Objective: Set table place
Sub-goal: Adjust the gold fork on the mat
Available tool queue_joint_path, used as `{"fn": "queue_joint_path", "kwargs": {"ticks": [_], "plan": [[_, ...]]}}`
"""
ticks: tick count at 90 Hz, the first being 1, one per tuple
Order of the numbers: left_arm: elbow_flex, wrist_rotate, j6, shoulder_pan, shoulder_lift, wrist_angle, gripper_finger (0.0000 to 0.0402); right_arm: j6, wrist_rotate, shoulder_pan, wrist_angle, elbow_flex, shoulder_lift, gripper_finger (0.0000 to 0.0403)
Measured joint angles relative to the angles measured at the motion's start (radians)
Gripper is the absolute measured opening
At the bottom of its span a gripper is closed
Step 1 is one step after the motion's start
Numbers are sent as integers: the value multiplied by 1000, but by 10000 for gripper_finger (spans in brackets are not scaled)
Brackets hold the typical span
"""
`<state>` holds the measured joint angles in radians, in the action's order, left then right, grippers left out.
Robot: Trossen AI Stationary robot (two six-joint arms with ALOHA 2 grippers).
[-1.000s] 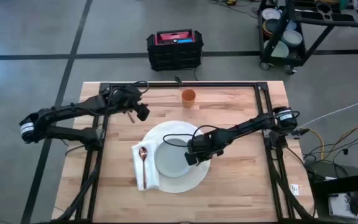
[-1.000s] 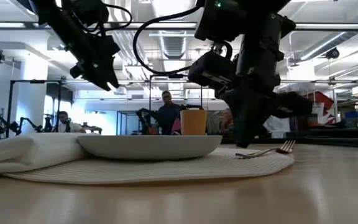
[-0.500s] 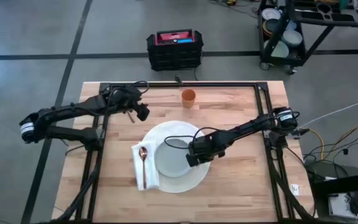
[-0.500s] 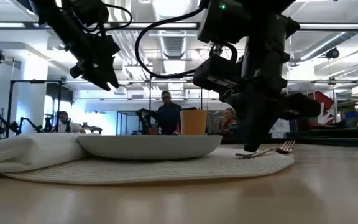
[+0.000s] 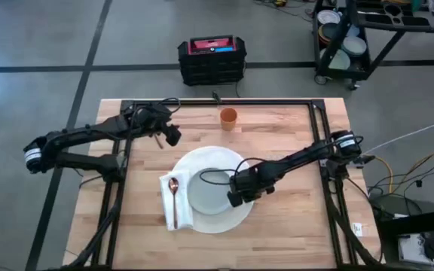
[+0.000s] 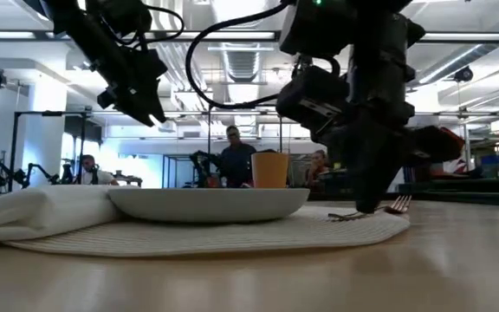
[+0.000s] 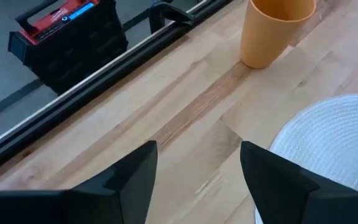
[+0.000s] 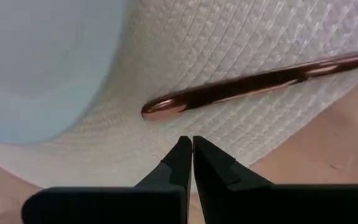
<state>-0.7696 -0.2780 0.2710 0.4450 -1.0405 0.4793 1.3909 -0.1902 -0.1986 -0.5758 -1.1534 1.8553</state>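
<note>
The right gripper, fingers pressed together and empty, has slid toward frame bottom along the white mat; the fork lies beside it. Left gripper wide apart over the wood table.

my grey concrete floor crossed by dark lines, black and red crate behind, cart of bowls in corner, people seated afar, bright ceiling lights

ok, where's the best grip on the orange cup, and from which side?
Probably the side wall just below the rim, coming in level from the left arm's side. The cup stands upright, open end up, nothing touching it, and the left claw is open, pointing roughly toward it.
</note>
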Motion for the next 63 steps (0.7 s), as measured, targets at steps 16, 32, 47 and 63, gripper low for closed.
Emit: {"fn": "queue_joint_path", "kwargs": {"ticks": [16, 32, 47, 63], "plan": [[0, -1, 0, 0, -5, 0, 217, 41, 94, 20, -20, 0, -1, 0], [0, -1, 0, 0, -28, 1, 217, 49, 150, 66, -114, 1, -25, 0], [0, -1, 0, 0, -55, 4, 217, 1, 149, 73, -94, 0, -44, 0], [0, -1, 0, 0, -79, 9, 217, 10, 144, 73, -88, 0, -47, 0]]}}
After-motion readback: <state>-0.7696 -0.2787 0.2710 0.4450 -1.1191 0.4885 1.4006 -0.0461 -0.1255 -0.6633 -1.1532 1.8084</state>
